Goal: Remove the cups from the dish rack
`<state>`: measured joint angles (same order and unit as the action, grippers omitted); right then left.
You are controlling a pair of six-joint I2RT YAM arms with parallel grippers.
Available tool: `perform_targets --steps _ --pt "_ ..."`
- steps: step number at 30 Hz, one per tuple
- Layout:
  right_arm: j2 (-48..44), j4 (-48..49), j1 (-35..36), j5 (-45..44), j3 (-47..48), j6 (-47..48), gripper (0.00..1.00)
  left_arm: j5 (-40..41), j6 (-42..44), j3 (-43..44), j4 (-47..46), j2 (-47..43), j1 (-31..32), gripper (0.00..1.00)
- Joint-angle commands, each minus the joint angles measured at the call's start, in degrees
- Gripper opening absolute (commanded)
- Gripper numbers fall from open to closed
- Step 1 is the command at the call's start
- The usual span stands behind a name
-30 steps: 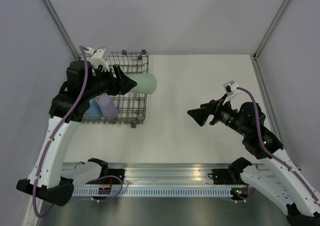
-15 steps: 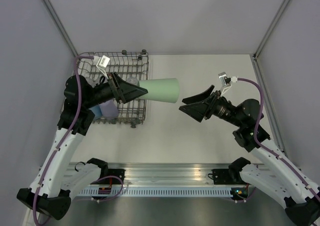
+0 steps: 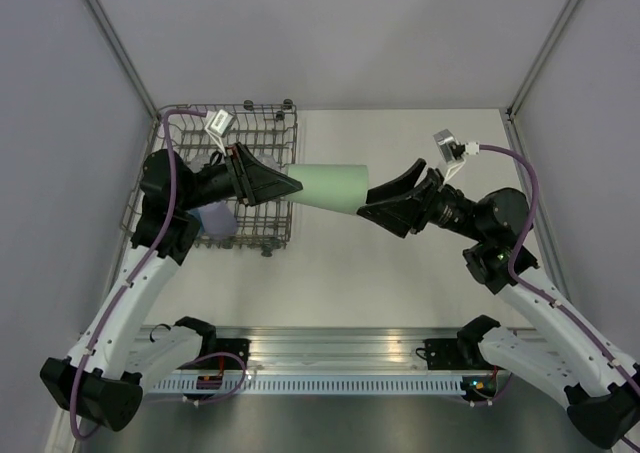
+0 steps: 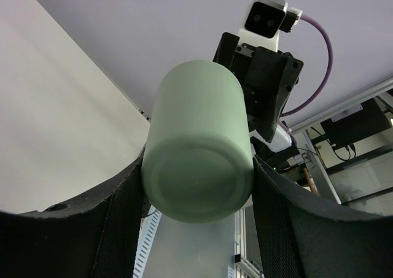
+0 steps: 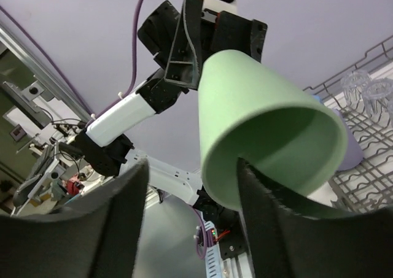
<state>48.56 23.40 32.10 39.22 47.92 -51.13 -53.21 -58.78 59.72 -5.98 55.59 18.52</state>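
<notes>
My left gripper (image 3: 290,185) is shut on the base of the pale green cup (image 3: 330,188) and holds it on its side, above the table and right of the dish rack (image 3: 272,123). The cup's bottom fills the left wrist view (image 4: 199,161) between my fingers (image 4: 116,220). My right gripper (image 3: 375,201) is open at the cup's mouth. In the right wrist view one finger (image 5: 264,198) is inside the cup (image 5: 258,118) and the other is outside. The lavender cup (image 3: 215,218) stays in the rack, and two clear cups (image 5: 368,91) show there.
The rack (image 5: 368,180) stands at the table's far left against the left wall. The aluminium rail (image 3: 330,358) with both arm bases runs along the near edge. Walls close off the left, back and right sides.
My left gripper carried the green cup right, out of the rack. My right gripper moved left until its jaws reached the cup's mouth.
</notes>
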Motion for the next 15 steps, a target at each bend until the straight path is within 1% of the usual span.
perform_targets --steps 1,2,3,4,6,8,9,10,11,14,15 --pt "1.45 3.49 0.07 2.96 2.88 2.18 0.6 -2.86 -1.77 0.04 -3.43 0.83 0.64 0.02" --pt "1.89 4.11 0.07 3.49 3.14 2.18 0.54 -3.04 -1.69 0.13 -3.43 0.92 0.98 0.02" --pt "2.68 4.55 0.07 4.1 3.32 2.27 0.43 -3.13 -1.77 0.22 -3.43 1.01 0.99 0.02" --pt "2.95 4.55 0.07 4.37 3.49 2.35 0.37 -3.39 -1.69 0.3 -3.43 1.18 1.16 0.02" --pt "3.21 5.42 0.07 4.46 3.58 2.44 0.3 -3.92 -1.6 0.48 -3.43 1.36 1.34 0.02" --pt "3.21 5.34 0.16 4.2 3.67 2.79 0.17 -4.18 -1.42 0.66 -3.43 1.27 1.51 0.02" --pt "3.13 5.08 0.16 4.11 3.76 3.06 0.03 -4.18 -1.25 0.74 -3.17 1.36 1.52 0.02" --pt "3.04 4.73 0.07 3.93 3.85 3.67 0.0 -4.18 -1.07 0.83 -2.99 1.27 1.52 0.02" --pt "2.95 4.21 0.07 3.85 4.11 4.02 0.0 -4.18 -0.98 0.83 -2.73 1.36 1.52 0.02" --pt "2.51 2.36 0.07 2.53 4.37 6.04 0.0 -2.69 2.43 2.93 3.84 2.06 1.43 0.02" --pt "2.42 1.05 0.16 2.35 4.55 6.48 0.0 -1.99 5.32 4.6 5.61 2.32 1.51 0.06"
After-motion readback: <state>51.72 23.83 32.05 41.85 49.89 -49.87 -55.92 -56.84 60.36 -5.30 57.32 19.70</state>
